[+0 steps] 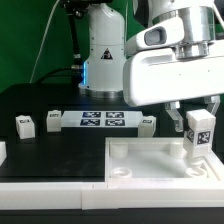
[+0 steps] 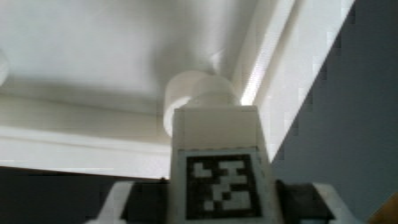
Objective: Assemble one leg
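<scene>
My gripper (image 1: 198,118) is shut on a leg (image 1: 199,131), a small white block with a black-and-white tag, held upright over the near right corner of the large white tray part (image 1: 150,165). In the wrist view the leg (image 2: 219,150) runs between my fingers (image 2: 139,200) and its far end sits at the round corner socket (image 2: 199,88) of the tray part (image 2: 107,60). Whether the leg is seated in the socket I cannot tell. Three more legs lie on the black table: one (image 1: 25,124) at the exterior view's left, one (image 1: 52,121) beside it, one (image 1: 148,122) nearer the middle.
The marker board (image 1: 101,121) lies flat between the loose legs. The robot's white base (image 1: 103,55) stands behind it. A white edge (image 1: 50,195) runs along the table's front, and a white piece (image 1: 2,150) shows at the exterior view's left edge.
</scene>
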